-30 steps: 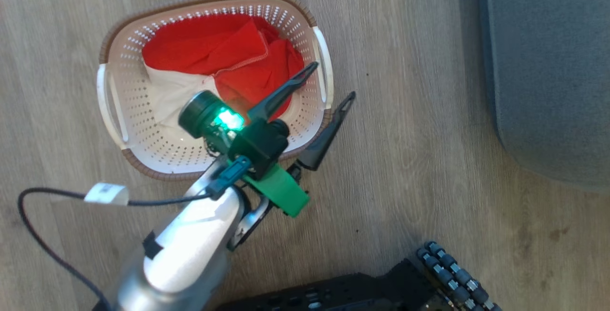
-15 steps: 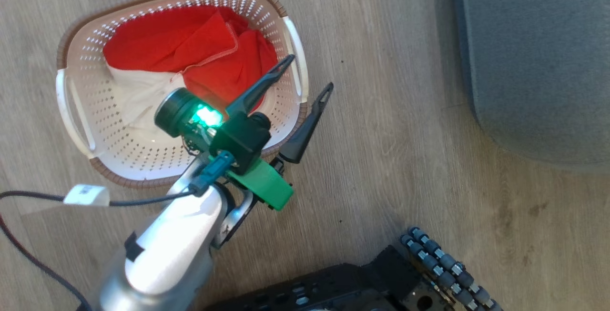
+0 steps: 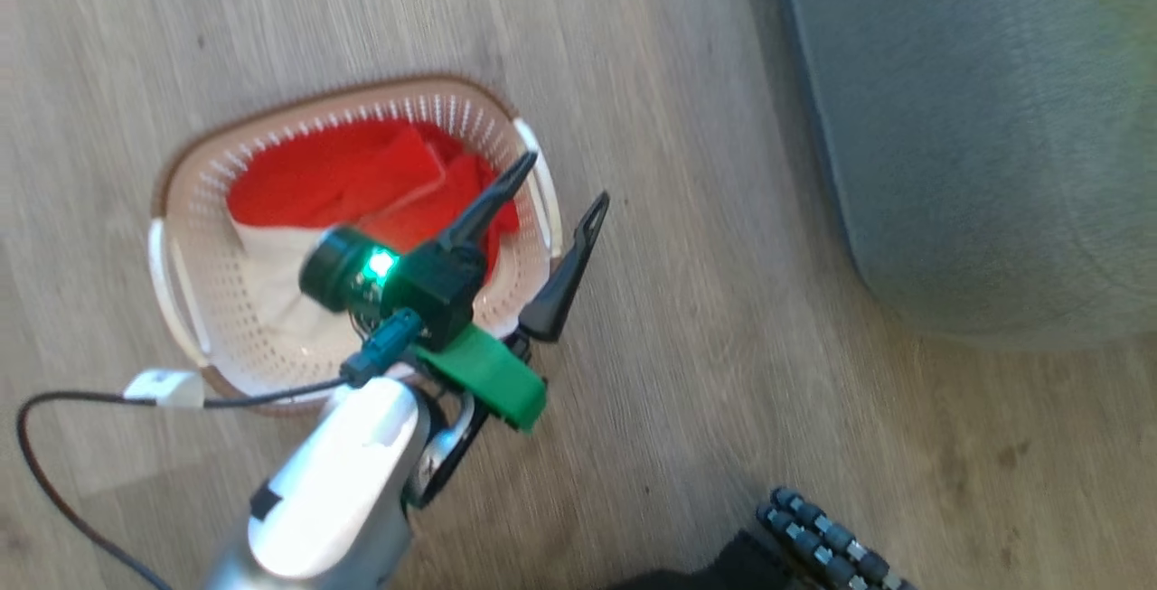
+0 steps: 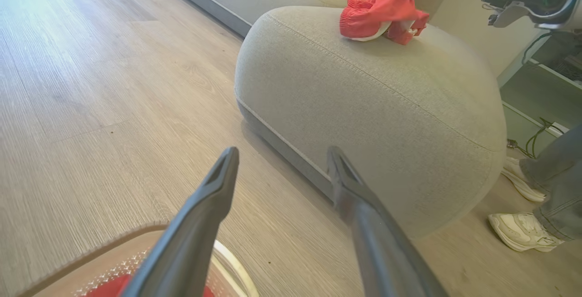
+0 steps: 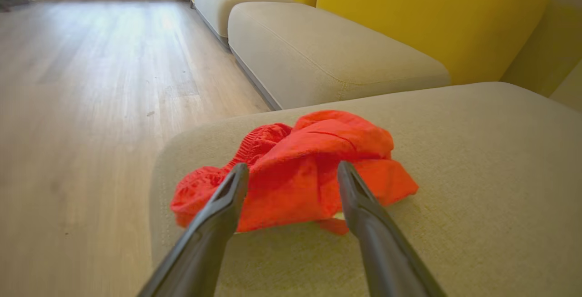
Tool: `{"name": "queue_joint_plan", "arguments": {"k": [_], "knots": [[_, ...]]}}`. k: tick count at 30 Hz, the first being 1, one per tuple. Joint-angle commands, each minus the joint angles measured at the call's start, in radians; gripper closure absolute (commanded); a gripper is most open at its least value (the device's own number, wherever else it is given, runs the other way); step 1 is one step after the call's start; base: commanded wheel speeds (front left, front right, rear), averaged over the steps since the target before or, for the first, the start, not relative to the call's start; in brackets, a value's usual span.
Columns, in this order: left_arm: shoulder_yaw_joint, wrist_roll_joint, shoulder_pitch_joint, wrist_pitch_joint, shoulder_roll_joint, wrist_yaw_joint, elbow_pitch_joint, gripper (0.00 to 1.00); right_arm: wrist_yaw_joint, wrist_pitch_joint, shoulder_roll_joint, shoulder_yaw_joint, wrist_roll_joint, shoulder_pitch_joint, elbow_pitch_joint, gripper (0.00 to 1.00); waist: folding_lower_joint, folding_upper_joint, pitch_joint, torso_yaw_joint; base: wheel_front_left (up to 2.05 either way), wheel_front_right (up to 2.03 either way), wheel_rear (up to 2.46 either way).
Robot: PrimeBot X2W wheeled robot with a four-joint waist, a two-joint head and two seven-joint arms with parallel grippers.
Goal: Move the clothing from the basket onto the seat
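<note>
While one red garment (image 5: 295, 174) lies crumpled on the seat (image 5: 477, 174), the right gripper (image 5: 292, 166) hangs close over it, fingers apart and clamping nothing. More clothing (image 3: 343, 179), red with a white part, lies in the basket (image 3: 244, 346) on the floor. Left gripper (image 3: 565, 180) hovers across the basket's seat-side rim, fingers spread wide, empty.

The left claw (image 3: 565, 178) and its wrist (image 3: 434, 287) hide part of the basket (image 3: 194, 201) and clothing (image 3: 307, 183).
</note>
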Motion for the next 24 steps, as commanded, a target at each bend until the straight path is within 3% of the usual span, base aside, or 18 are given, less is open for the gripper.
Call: {"name": "queue_joint_plan", "arguments": {"k": [1,5,11,24], "knots": [[0.028,-0.011,0.024,-0.012,-0.006,0.003,-0.019,0.0,0.007,-0.009,-0.013,0.012,0.015,0.057,-0.07,0.0,0.0001,0.0,-0.083,-0.01,0.0,0.0,0.0],[0.055,-0.054,0.069,-0.034,-0.029,0.01,0.022,0.0,0.007,-0.009,0.033,0.023,0.036,0.276,-0.301,0.0,0.0001,0.0,-0.193,0.013,0.0,0.0,0.0],[0.134,-0.088,0.134,-0.047,-0.037,0.039,0.058,0.0,0.007,-0.009,0.107,0.017,-0.016,0.493,-0.533,0.0,0.0001,0.0,-0.291,0.069,0.0,0.0,0.0],[0.36,-0.057,0.266,-0.048,-0.079,0.027,0.095,0.0,0.007,-0.009,0.334,0.095,-0.157,0.823,-0.776,0.0,0.0001,0.0,-0.416,0.188,0.0,0.0,0.0]]}}
